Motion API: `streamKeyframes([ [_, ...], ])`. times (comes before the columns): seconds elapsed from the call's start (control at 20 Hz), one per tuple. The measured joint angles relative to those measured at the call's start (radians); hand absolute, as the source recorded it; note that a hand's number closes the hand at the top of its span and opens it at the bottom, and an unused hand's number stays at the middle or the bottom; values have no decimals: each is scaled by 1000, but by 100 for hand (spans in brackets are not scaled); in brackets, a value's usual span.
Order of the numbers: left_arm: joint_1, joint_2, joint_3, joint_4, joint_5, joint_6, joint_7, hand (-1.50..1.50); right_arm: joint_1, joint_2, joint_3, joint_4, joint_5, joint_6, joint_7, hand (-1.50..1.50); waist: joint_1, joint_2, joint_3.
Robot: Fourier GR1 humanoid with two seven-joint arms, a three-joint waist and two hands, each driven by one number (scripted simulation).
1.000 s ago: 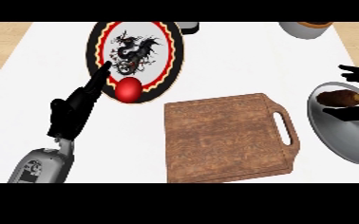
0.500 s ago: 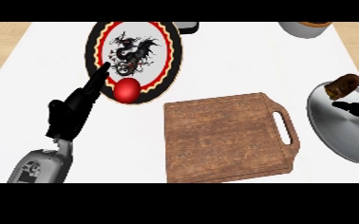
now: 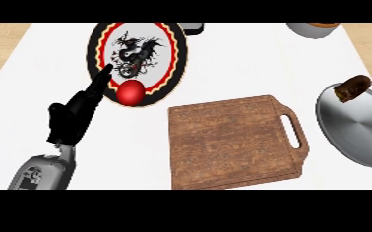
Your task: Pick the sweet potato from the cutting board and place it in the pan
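Fingers [image 3: 98, 86] of left hand [image 3: 73, 115] straight, released, holding nothing; tips over rim of dragon plate [image 3: 174, 49], just beside red ball [image 3: 131, 92] sitting on plate's near edge. Right hand out of view. Sweet potato [image 3: 352, 88] far right of those fingers, lying on upper edge of pan [image 3: 345, 128], partly cut by frame edge. Cutting board [image 3: 232, 140] between fingers and pan, nothing on it, handle toward pan. Grey bowl [image 3: 312, 29] at far right top, well apart. Dark cup [image 3: 193, 28] behind plate, mostly hidden. White counter [image 3: 247, 64] under all.
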Motion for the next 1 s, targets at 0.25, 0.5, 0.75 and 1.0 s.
streamKeyframes([
  [0.25, -4, -2, 6, 0, -5, 2, 8, 0, 80, -11, -9, -29, -21, 7, -45, -150, -10, -3, 1],
  [0.5, 8, 11, 19, -11, 2, -13, 10, 0, 155, -3, -9, -59, -39, 12, -75, -150, -14, -7, 0],
  [0.75, 28, 6, 18, -12, -10, -6, 0, 0, 230, 7, -2, -99, -57, 18, -96, -150, -23, -10, 1],
  [1.0, 33, 5, 22, -9, -12, -7, -1, 0, 303, 23, 7, -143, -74, 8, -120, -150, -28, -11, 0],
])
